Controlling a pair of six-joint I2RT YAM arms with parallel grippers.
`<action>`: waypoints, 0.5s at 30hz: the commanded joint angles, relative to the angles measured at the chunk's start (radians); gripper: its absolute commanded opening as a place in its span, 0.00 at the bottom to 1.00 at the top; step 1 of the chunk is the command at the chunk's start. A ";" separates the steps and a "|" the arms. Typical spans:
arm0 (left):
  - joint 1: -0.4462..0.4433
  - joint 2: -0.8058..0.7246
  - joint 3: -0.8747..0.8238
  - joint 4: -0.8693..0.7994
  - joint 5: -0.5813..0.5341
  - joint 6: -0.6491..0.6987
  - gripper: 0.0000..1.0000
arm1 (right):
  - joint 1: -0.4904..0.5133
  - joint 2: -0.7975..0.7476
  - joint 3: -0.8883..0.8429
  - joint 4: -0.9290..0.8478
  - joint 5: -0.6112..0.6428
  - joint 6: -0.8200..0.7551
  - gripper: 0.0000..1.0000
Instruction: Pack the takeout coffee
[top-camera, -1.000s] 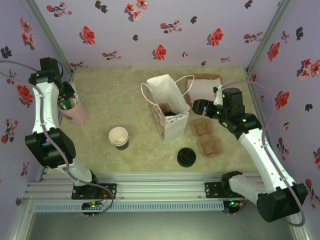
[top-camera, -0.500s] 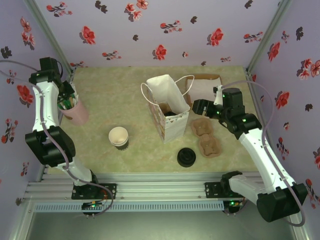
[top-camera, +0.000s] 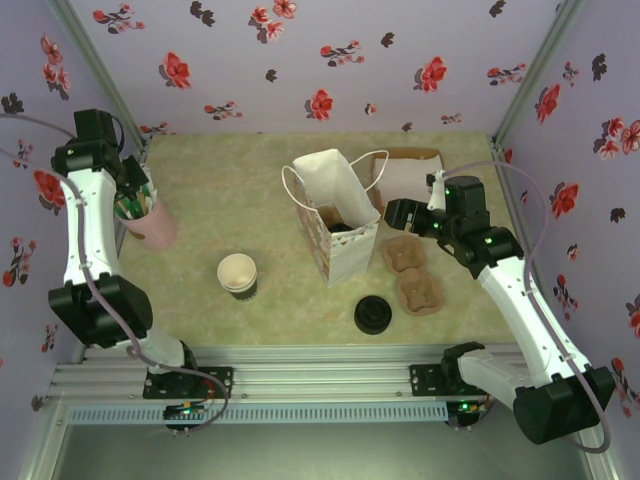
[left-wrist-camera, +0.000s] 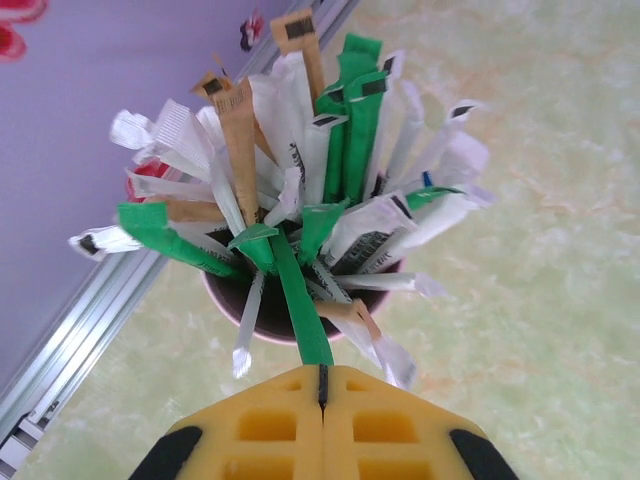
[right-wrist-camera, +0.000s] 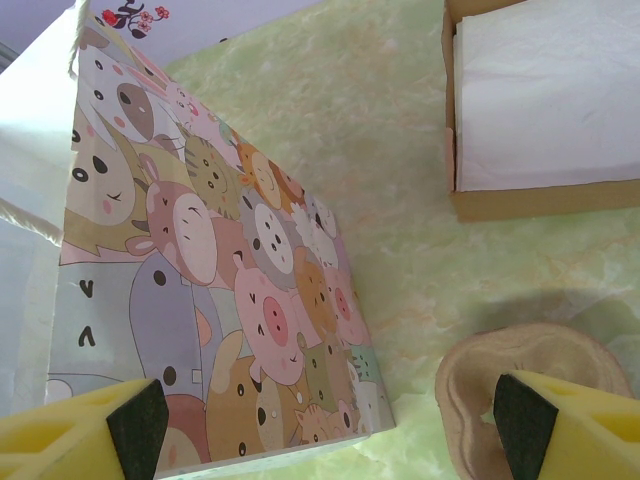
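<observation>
Frankly, the left pincer (left-wrist-camera: 322, 378) — clamped on a green packet (left-wrist-camera: 298, 300) — could drag neighbouring packets (left-wrist-camera: 345, 140) from the pink cup (top-camera: 155, 228); the right pincer (right-wrist-camera: 330, 425) gapes.

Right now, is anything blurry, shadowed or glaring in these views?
Left wrist view: packets crisp, the left gripper shut on a green packet looks slightly soft up close. Right wrist view: paper bag print sharp, a soft shadow by the cup carrier. Top view: even light, no glare.

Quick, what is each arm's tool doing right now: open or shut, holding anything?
Left tool: shut on a green packet sticking out of the pink cup.
Right tool: open, holding nothing, beside the paper bag.
</observation>
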 joint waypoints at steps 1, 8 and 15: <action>-0.010 -0.059 0.041 -0.049 -0.026 0.024 0.00 | -0.010 -0.001 0.027 -0.007 -0.007 -0.012 0.87; -0.017 -0.130 0.097 -0.090 -0.023 0.035 0.00 | -0.009 -0.012 0.055 -0.044 0.016 0.001 0.87; -0.031 -0.200 0.185 -0.149 0.014 0.055 0.00 | -0.010 -0.057 0.103 -0.119 0.057 0.019 0.87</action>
